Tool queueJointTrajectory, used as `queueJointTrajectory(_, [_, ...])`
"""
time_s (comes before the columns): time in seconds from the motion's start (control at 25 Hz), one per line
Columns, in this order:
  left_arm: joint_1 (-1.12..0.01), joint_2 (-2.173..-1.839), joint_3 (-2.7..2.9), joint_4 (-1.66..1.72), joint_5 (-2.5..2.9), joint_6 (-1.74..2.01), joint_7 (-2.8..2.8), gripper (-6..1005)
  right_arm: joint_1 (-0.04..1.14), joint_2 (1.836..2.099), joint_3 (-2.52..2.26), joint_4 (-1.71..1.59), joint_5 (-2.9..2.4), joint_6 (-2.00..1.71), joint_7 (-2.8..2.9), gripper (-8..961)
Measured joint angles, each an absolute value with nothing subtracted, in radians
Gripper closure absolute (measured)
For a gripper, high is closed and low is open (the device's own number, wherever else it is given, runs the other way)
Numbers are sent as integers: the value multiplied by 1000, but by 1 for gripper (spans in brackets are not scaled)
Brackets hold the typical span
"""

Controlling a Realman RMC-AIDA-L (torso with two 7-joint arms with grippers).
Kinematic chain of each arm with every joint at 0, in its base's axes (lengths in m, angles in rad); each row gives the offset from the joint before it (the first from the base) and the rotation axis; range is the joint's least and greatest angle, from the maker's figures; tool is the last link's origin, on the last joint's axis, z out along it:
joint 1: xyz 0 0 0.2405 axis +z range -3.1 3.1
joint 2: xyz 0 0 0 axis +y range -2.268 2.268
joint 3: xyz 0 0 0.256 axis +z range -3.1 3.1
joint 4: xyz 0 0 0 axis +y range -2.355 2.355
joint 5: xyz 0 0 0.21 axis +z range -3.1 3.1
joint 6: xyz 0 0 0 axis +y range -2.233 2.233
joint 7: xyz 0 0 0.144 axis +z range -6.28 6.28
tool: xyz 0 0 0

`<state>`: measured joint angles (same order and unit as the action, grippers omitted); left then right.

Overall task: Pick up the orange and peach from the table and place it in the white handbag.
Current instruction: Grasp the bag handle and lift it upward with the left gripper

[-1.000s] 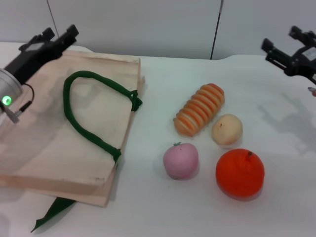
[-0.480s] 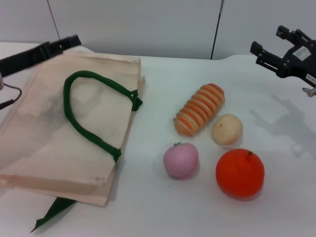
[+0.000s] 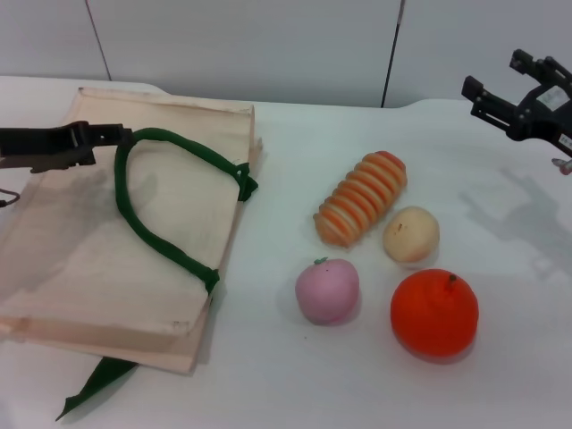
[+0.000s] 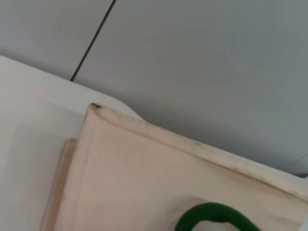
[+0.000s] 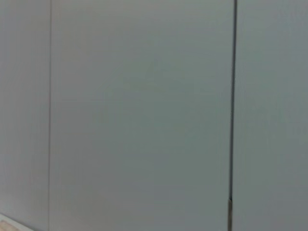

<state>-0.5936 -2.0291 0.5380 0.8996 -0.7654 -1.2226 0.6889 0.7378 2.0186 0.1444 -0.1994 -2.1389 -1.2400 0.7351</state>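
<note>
Count taken on the white table (image 3: 295,393):

- One cream-beige cloth tote with dark green strap handles (image 3: 125,241), lying flat at 9 o'clock.
- One bright orange-red round fruit with a green stem nub (image 3: 434,314), at 4 o'clock.
- One pale pink rounded fruit with a small green stem (image 3: 328,290), near 5 o'clock.
- One pale tan-yellow ball (image 3: 411,234), at 3 o'clock.
- One long ridged orange-and-cream striped item (image 3: 361,197), just right of centre.

Loose items: four. Bags: one. Black grippers in view: two, the left gripper (image 3: 85,140) at 9 o'clock, the right gripper (image 3: 505,94) at 2 o'clock.
</note>
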Motion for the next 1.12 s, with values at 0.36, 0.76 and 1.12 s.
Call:
queueJointTrajectory(0.36, [-646,-2026,564,896,-599,-1227,591,175,747,2020,144,-198,-2139,-1217,733,75])
queueJointTrajectory(0.76, [-691,-2024,569,831,-554,-1176,594,177,749,2021,144,-196,-2129,-1216,733,75])
queueJointTrajectory(1.12, [-720,-2023,601,762,-540,-1108,599,180,750,2022,146,-194,-2128,-1216,734,75])
